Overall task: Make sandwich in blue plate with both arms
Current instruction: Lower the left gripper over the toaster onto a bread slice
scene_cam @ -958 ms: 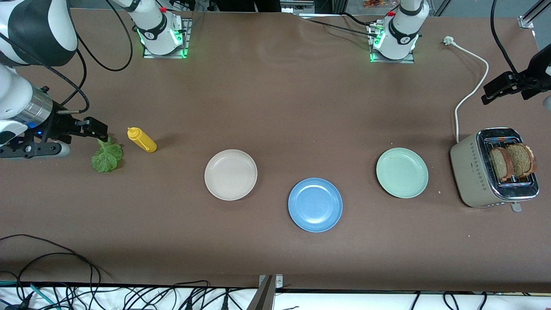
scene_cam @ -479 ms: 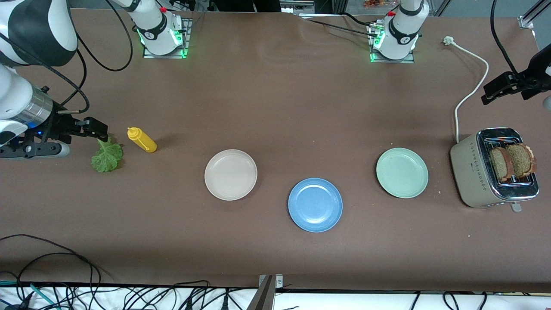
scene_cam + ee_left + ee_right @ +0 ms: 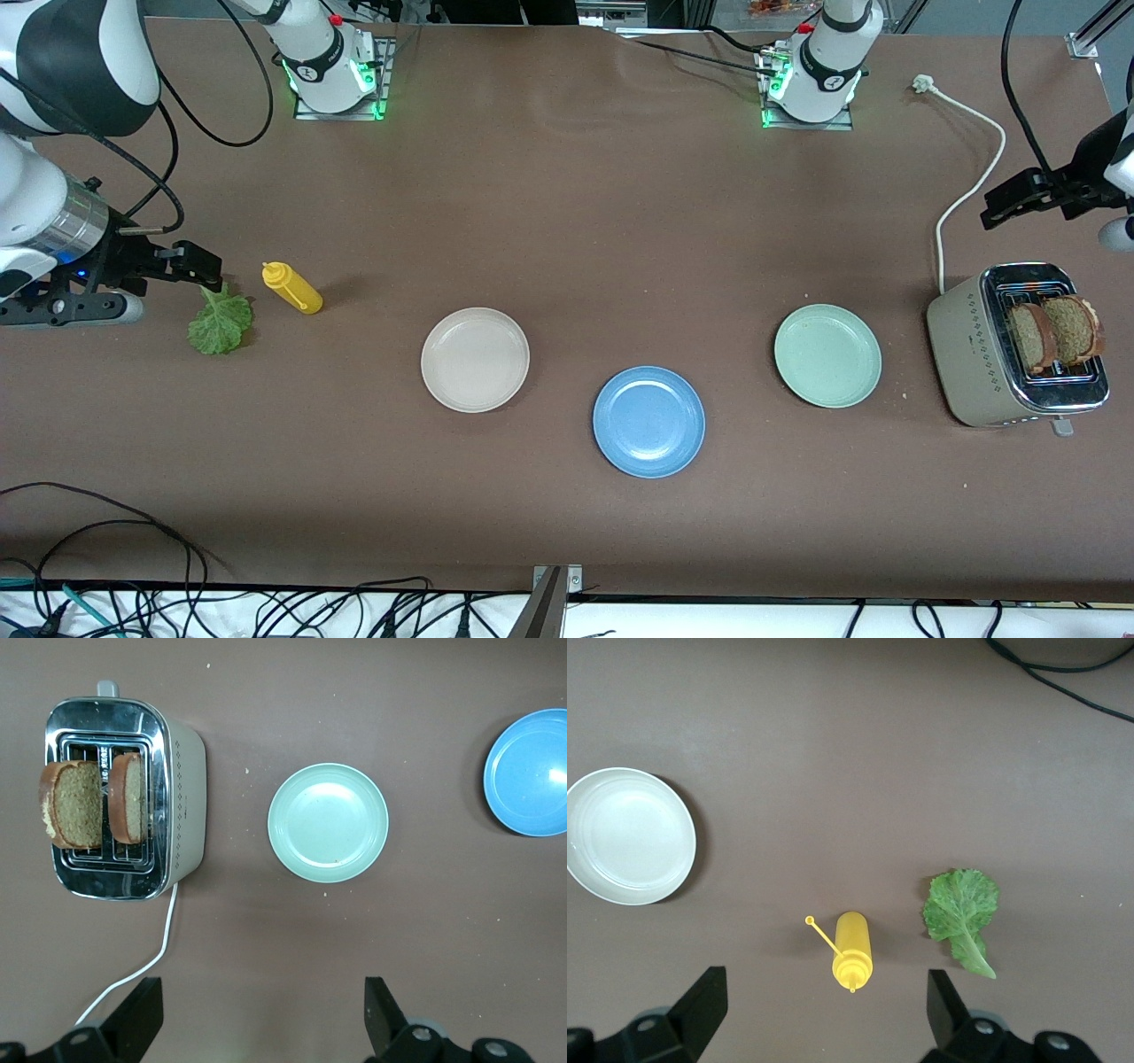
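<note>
Bread slices [image 3: 1056,333] stand upright in the toaster [image 3: 1017,347] at the table's edge on the left arm's end, with the pale green plate [image 3: 827,355] beside it toward the middle. Blue plate [image 3: 648,422] lies bare near the table's middle, nearest the front camera's edge, apart from the beige plate [image 3: 475,360], with open brown table [image 3: 567,221] all around. Lettuce leaf [image 3: 219,322] and yellow bottle [image 3: 291,287] lie near the right arm's end. Left gripper [image 3: 1019,194] hangs above the table by the toaster, fingers [image 3: 133,1020] spread wide, holding nothing. Right gripper [image 3: 190,263] hovers over the lettuce, fingers [image 3: 702,1007] likewise spread and empty.
</note>
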Robot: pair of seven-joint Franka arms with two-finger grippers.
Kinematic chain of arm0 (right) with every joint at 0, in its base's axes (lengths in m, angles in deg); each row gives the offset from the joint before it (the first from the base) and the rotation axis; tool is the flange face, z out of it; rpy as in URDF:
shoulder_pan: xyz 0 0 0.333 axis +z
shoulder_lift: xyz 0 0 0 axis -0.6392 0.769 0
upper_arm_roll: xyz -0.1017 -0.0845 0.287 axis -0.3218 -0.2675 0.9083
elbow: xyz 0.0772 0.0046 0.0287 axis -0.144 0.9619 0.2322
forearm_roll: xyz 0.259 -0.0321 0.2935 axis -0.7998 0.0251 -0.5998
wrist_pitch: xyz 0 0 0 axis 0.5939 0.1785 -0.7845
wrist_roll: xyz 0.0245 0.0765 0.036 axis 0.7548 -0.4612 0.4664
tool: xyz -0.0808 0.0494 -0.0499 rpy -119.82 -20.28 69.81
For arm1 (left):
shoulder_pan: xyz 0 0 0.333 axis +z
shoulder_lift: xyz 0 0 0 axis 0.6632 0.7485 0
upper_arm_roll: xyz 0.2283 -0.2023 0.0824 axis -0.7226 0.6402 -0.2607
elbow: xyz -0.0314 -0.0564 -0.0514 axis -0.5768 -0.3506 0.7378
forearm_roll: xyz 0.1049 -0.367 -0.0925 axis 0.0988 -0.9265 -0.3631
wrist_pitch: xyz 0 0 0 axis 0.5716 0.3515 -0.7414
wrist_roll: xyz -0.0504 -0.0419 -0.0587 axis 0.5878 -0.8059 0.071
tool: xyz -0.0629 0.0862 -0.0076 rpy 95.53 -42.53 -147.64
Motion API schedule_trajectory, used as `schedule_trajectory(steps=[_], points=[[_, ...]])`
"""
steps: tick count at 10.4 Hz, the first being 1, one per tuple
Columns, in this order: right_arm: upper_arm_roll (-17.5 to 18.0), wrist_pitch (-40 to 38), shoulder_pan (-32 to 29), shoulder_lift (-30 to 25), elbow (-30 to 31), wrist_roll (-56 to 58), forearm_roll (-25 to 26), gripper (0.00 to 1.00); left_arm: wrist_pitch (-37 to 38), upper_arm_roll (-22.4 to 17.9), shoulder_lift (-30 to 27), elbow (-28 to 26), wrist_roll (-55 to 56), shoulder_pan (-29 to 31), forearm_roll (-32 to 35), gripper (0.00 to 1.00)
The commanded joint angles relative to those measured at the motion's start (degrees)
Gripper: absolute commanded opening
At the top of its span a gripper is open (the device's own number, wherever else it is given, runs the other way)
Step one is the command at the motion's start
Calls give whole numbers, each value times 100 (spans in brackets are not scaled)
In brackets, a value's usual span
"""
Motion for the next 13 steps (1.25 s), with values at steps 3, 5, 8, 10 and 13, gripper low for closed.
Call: schedule_trajectory(steps=[3, 5, 8, 10, 13], points=[[-8, -154, -4, 47, -169, -9, -86, 100, -107, 0, 405, 66, -118, 353, -186, 100], [-8, -154, -4, 47, -169, -9, -86, 100, -352, 9, 668, 58, -118, 442, -81, 100], [-8, -154, -4, 47, -169, -9, -86, 100, -537, 9, 1126, 66, -153, 468, 305, 100], [-8, -154, -4, 47, -169, -9, -86, 100, -905, 0, 1398, 66, -161, 564, 491, 100], [-8, -154, -22, 56, -169, 0, -86, 100, -1416, 0, 1697, 75, -293, 880, 482, 100]])
